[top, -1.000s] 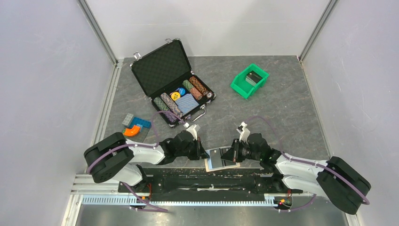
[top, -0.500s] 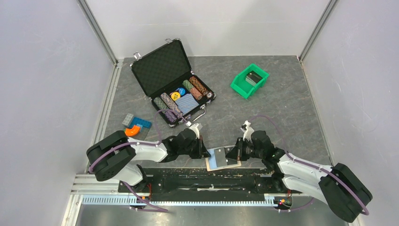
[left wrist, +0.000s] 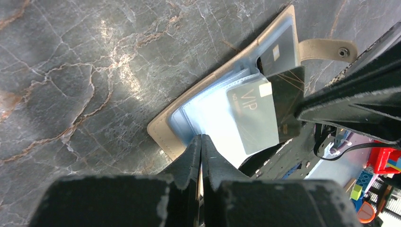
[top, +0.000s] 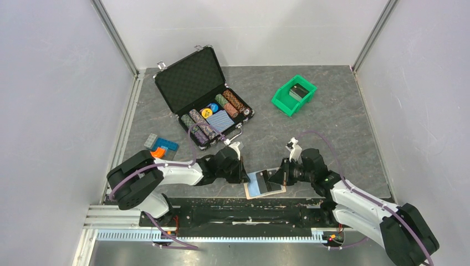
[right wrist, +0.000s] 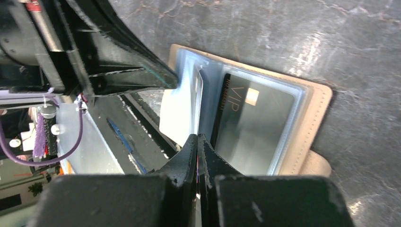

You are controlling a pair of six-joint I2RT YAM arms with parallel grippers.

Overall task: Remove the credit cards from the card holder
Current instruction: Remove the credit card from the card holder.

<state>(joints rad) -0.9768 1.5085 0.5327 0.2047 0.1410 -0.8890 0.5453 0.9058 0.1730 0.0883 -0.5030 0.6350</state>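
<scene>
The card holder (top: 255, 189) lies spread open on the counter (top: 332, 127), and the black chip case (top: 208, 100) sits well beyond it; the left gripper (left wrist: 201, 139) is closed at the holder's left edge, the right gripper (right wrist: 197, 138) is closed over its middle fold, and I can't tell if either actually pinches anything; my worry is the grey card (right wrist: 257, 120) sticks in its clear sleeve, so a pull drags or folds the whole holder, or the tips just skid off; the only readable writing is "VIP" on that card; the small print beside it is too tiny.

cards x3 (left wrist: 253, 120)+, holder x1 (left wrist: 160, 132), case x1 (top: 191, 77)
</scene>
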